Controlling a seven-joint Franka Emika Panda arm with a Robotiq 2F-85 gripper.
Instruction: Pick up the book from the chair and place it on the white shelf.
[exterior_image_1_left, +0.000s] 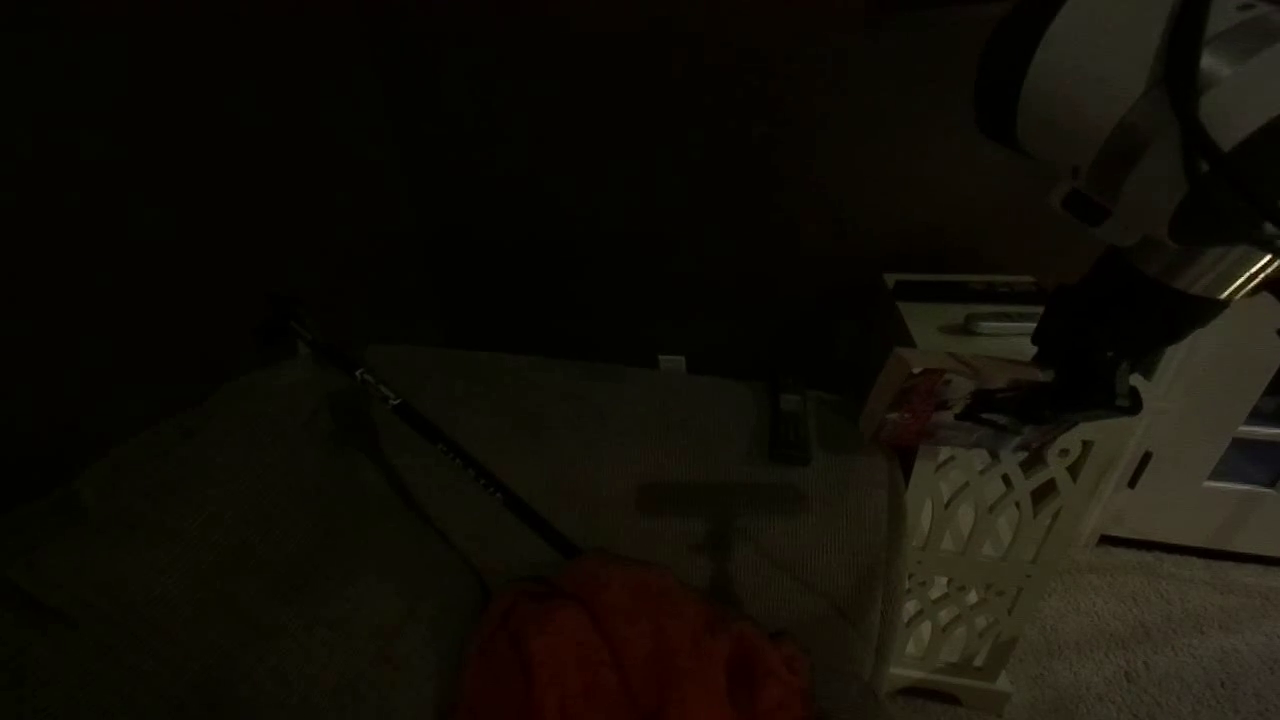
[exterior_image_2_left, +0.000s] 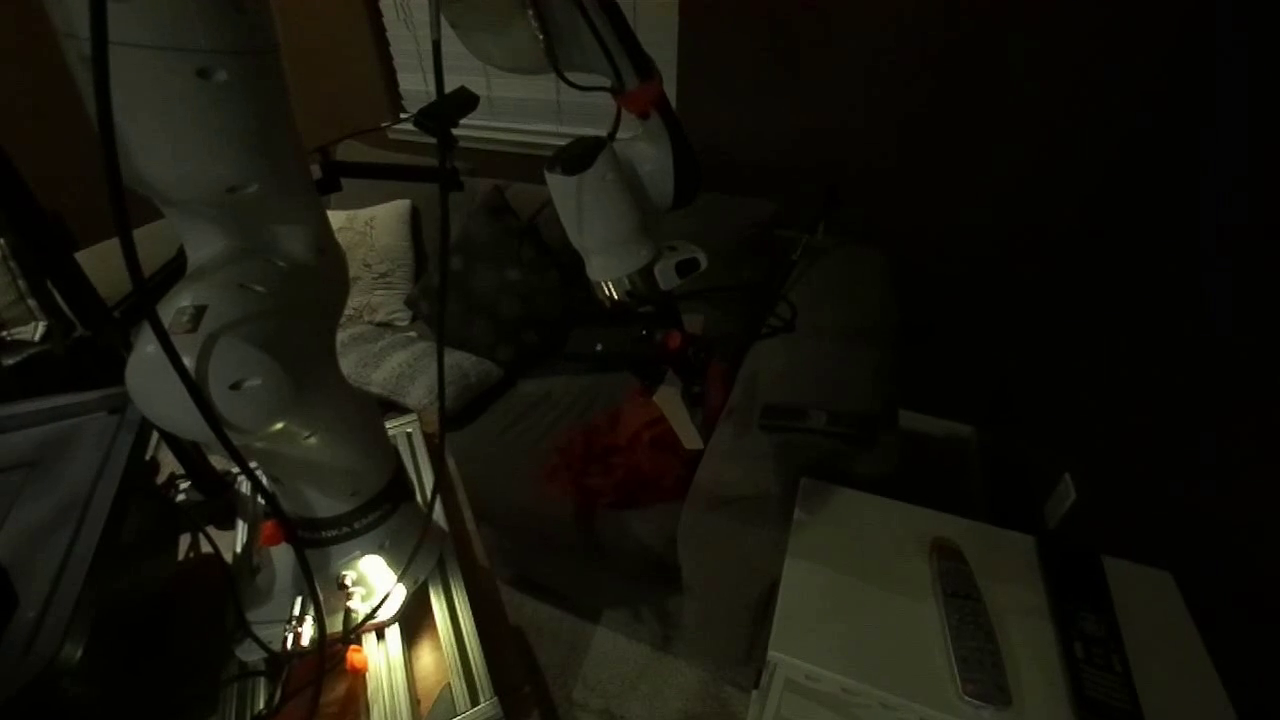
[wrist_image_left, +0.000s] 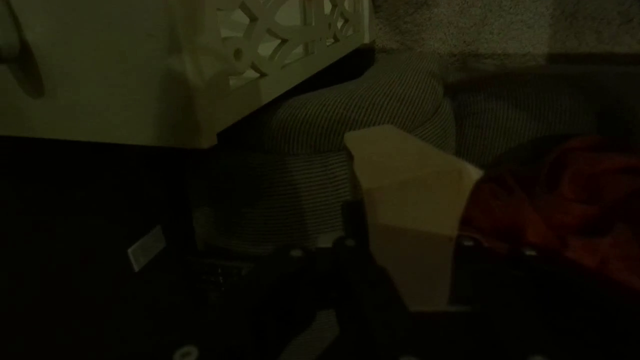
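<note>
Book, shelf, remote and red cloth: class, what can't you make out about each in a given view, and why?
Book: any title, lost in dim light in an exterior view; dark fingers cover part of it.
Shelf: its base, cut off by the bottom edge in an exterior view.
Remote: any markings, too small and dim in both exterior views.
Red cloth: cut off by the bottom edge in an exterior view.

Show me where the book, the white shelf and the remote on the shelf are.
Book (exterior_image_1_left: 922, 402): in an exterior view, on the reddish part of its cover.
White shelf (exterior_image_2_left: 870, 590): in an exterior view, on a bare part of its top.
Remote (exterior_image_2_left: 968, 622): in an exterior view, on the middle of its body.
</note>
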